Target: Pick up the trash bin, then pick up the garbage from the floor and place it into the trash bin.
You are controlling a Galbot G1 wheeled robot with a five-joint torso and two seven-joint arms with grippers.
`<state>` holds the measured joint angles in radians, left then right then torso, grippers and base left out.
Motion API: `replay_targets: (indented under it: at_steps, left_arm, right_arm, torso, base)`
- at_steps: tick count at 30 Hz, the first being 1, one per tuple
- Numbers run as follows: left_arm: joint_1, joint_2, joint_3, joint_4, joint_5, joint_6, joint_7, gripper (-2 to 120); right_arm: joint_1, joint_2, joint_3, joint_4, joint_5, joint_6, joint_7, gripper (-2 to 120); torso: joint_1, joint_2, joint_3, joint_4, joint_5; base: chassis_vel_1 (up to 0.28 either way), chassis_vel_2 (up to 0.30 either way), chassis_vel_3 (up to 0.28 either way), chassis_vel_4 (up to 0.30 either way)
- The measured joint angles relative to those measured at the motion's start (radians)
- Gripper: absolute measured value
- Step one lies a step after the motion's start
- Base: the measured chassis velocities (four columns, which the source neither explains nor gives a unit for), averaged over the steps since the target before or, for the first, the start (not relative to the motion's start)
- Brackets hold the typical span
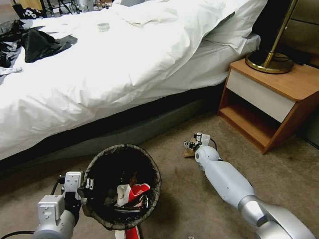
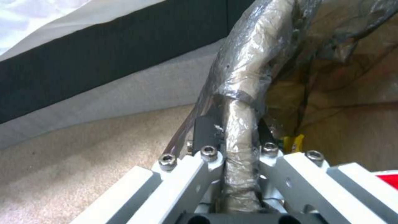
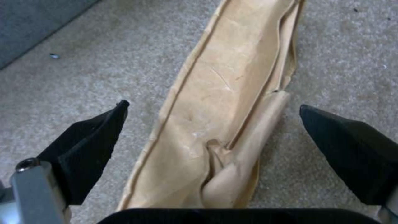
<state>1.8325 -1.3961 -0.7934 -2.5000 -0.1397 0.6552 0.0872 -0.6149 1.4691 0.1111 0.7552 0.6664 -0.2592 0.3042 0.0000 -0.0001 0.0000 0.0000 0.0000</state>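
Observation:
My left gripper [image 1: 87, 185] is shut on the left rim of the trash bin [image 1: 153, 171], a round bin lined with a dark bag. In the left wrist view the fingers [image 2: 207, 130] clamp the bag-covered rim [image 2: 244, 81]. Garbage lies inside the bin, among it a red-white carton [image 1: 135, 192]. My right gripper [image 1: 192, 143] reaches down to the carpet over a brown paper bag [image 1: 188, 152]. In the right wrist view it stands open [image 3: 213, 106], one black finger on each side of the flat paper bag [image 3: 215, 118]. Another red-white piece of garbage [image 1: 132, 238] lies on the floor by the bin's near side.
The bed [image 1: 126, 63] with white bedding runs across the back, with black bags [image 1: 37, 42] on it. A wooden nightstand [image 1: 274, 100] with a brass lamp [image 1: 271, 59] stands at the right. Open carpet lies between the bin and the nightstand.

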Motion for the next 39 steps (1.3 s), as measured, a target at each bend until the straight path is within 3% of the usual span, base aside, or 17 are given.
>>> replay_targets:
  at_steps: [9,20,22,24,31,33,36,39]
  left_arm:
    - [-0.004,0.005,0.001,0.0,0.001,-0.001,0.002,1]
    - [-0.008,0.008,0.004,0.0,0.001,-0.002,0.003,1]
    - [-0.008,0.008,0.004,0.0,0.001,-0.002,0.003,1]
    - [-0.009,0.007,0.004,0.0,0.002,-0.003,0.003,1]
    - [-0.011,0.006,0.004,0.0,0.002,-0.004,0.003,1]
    - [-0.012,0.006,0.004,0.0,0.002,-0.004,0.003,1]
    - [-0.011,0.006,0.005,0.0,0.002,-0.004,0.003,1]
    - [-0.011,0.005,0.006,0.0,0.002,-0.004,0.003,1]
  right_arm:
    - [0.013,0.012,-0.001,-0.069,0.003,0.042,-0.024,96]
    - [0.008,0.012,-0.006,-0.066,0.004,0.055,-0.038,54]
    - [0.008,0.012,-0.006,-0.066,0.004,0.055,-0.038,54]
    - [0.007,0.009,-0.008,-0.064,0.003,0.056,-0.038,39]
    - [0.002,0.006,-0.008,-0.061,0.002,0.056,-0.038,19]
    - [0.002,0.005,-0.008,-0.061,0.001,0.058,-0.038,7]
    - [0.002,0.004,-0.008,-0.064,0.001,0.059,-0.038,0]
    - [0.001,0.002,-0.008,-0.064,-0.001,0.063,-0.036,0]
  torso:
    - [0.0,0.0,0.0,0.0,-0.0001]
    - [0.0,0.0,0.0,0.0,0.0]
    - [0.0,0.0,0.0,0.0,0.0]
    - [0.0,0.0,0.0,0.0,0.0]
    - [0.0,0.0,0.0,0.0,0.0]
    - [0.0,0.0,0.0,0.0,0.0]
    - [0.0,0.0,0.0,0.0,0.0]
    - [0.0,0.0,0.0,0.0,0.0]
  base:
    - [0.0,0.0,0.0,0.0]
    - [0.0,0.0,0.0,0.0]
    - [0.0,0.0,0.0,0.0]
    - [0.0,0.0,0.0,0.0]
    - [0.0,0.0,0.0,0.0]
    - [0.0,0.0,0.0,0.0]
    - [0.0,0.0,0.0,0.0]
    - [0.0,0.0,0.0,0.0]
